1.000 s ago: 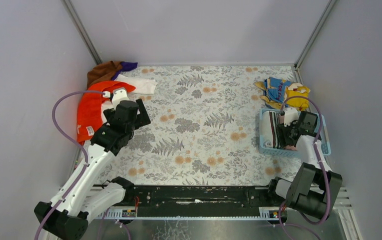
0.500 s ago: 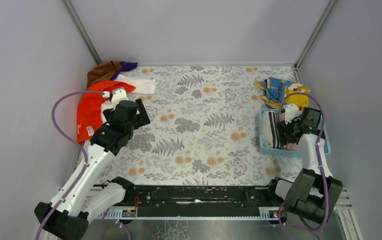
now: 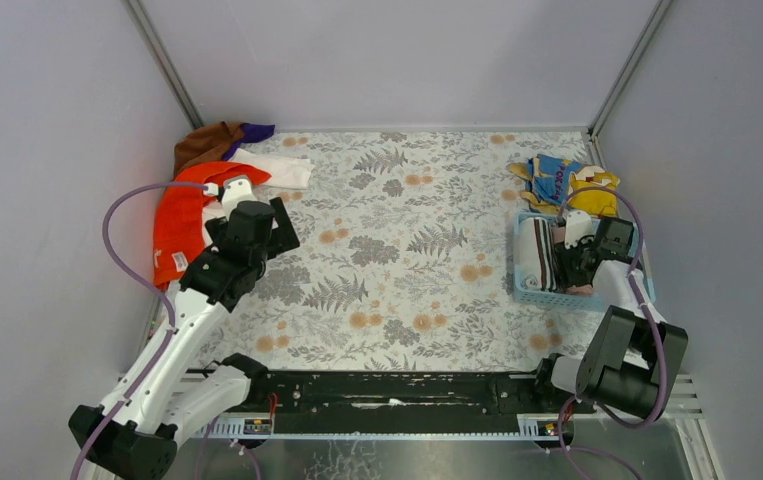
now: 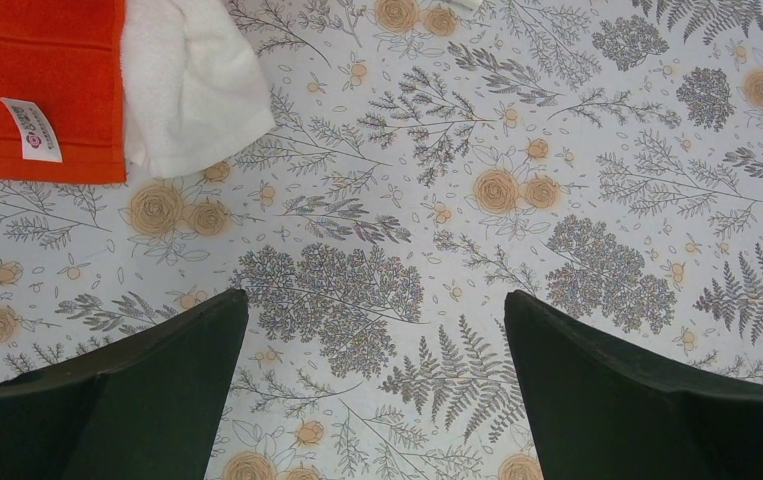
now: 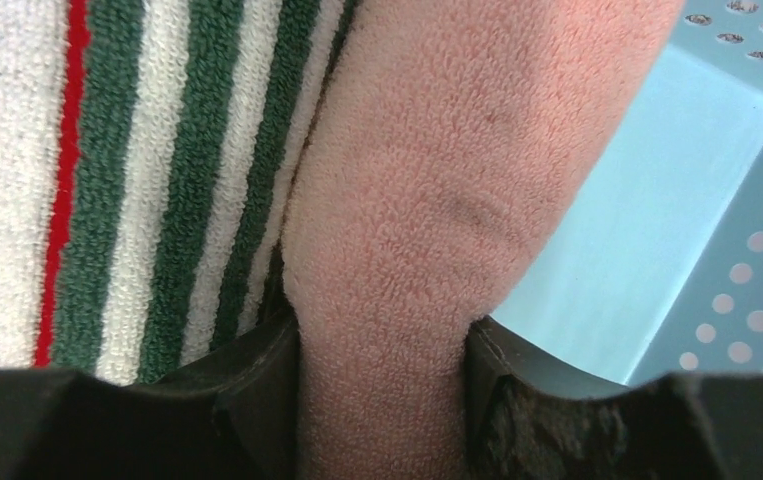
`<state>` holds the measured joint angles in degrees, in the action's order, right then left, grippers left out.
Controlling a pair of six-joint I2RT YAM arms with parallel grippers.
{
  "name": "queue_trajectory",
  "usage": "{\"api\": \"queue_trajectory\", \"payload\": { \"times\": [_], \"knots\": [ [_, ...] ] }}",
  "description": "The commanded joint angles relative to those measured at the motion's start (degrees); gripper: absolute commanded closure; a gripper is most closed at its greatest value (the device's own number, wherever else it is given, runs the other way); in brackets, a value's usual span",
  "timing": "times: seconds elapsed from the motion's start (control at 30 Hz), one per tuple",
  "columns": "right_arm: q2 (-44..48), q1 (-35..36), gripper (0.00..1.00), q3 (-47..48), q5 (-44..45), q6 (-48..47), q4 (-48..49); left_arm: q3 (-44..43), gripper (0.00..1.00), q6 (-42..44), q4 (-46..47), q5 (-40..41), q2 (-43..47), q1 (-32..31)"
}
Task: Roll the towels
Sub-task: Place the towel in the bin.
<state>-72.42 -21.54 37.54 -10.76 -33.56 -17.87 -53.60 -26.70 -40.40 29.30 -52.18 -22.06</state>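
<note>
Floral surface [image 3: 397, 250] carries a blue basket [image 3: 532, 292] on our right side, and in it lies the pink towel [image 5: 407, 200], pressed against a striped towel [image 5: 107, 180]. Our right fingers [image 5: 267, 390] are clamped on the pink towel's near end, one on each side. Our left fingers [image 4: 187, 350] hang spread wide above bare print, near the orange towel [image 4: 47, 90] and white towel [image 4: 192, 80], touching neither.

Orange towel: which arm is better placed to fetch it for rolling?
Left, probably. The left tool is open, with the orange towel just beside it. The right tool is shut on a pink towel in the blue basket, far away.
</note>
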Motion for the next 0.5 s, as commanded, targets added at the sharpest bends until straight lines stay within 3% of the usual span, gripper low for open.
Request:
{"api": "queue_trajectory", "payload": {
  "times": [0.0,0.17,0.47],
  "knots": [
    [-2.81,0.18,0.54,-2.25,-5.16,2.29,2.89,0.47,0.00,0.51,2.82,0.17,-0.26,0.61],
    [-4.13,0.14,0.49,-2.49,-5.73,3.00,3.64,0.47,0.00,0.51,2.79,-0.45,-0.51,1.06],
    [-1.11,0.18,0.36,4.62,-5.00,1.06,-3.46,0.43,0.00,0.51,2.88,-0.95,-0.18,1.06]
  ]
}}
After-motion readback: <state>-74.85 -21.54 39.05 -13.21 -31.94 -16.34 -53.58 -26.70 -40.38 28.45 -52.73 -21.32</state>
